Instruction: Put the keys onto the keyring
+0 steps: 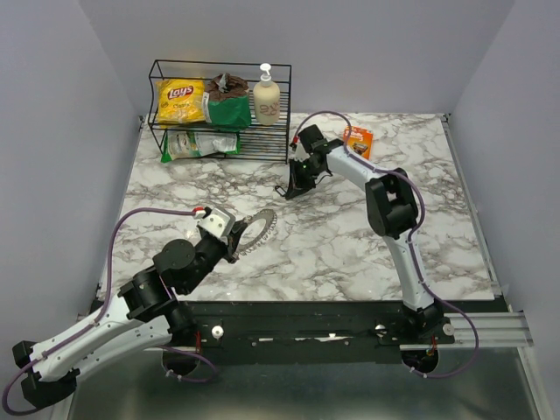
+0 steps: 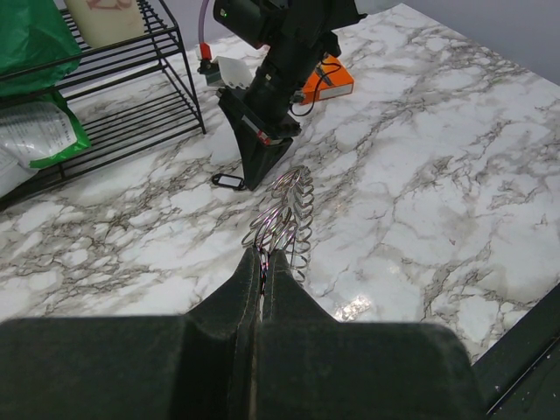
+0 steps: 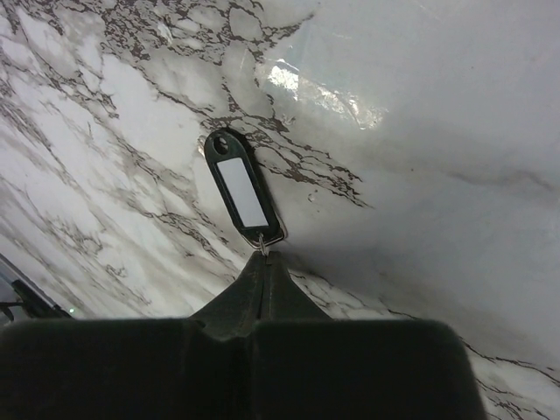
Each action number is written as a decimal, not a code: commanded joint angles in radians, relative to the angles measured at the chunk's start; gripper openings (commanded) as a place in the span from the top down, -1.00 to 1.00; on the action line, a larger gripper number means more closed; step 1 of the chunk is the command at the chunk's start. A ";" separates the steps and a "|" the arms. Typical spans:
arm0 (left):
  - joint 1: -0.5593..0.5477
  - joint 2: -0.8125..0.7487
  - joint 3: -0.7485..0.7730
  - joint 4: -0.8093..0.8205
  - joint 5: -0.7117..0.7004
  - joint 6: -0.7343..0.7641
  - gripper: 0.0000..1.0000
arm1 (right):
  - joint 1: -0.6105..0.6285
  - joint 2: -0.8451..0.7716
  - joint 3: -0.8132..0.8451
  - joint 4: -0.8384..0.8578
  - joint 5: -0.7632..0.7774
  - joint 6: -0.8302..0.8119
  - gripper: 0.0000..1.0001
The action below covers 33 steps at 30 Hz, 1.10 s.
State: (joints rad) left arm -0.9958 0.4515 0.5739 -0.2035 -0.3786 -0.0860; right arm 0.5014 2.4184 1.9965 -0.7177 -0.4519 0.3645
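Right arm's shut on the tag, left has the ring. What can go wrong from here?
1. The right jaws pinch only the thin wire loop at the end of the black key tag, at their very tips. It may slip out on lifting, or the tag may dangle and swing.
2. The left jaws hold the keyring by its near edge only. Pushing the tag on could twist it in that grip.

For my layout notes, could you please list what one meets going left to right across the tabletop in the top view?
left gripper → keyring → right gripper → orange box
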 commanded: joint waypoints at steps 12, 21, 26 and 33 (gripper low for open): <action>0.003 0.033 0.024 0.047 0.047 0.005 1.00 | -0.004 -0.306 -0.381 0.225 0.021 -0.134 0.99; 0.003 0.128 0.044 0.055 0.078 0.002 1.00 | -0.003 -0.594 -0.779 0.383 -0.014 -0.174 0.99; 0.003 0.194 0.014 0.127 0.090 0.003 1.00 | 0.000 -0.751 -0.948 0.412 -0.004 -0.168 0.99; 0.003 0.282 -0.048 0.260 0.112 0.022 1.00 | 0.028 -1.010 -1.125 0.408 -0.004 -0.188 0.99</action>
State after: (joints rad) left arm -0.9958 0.7067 0.5602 -0.0845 -0.2989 -0.0814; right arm 0.5110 1.5223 0.9264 -0.3420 -0.4458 0.2073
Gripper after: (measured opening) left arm 0.019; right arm 0.011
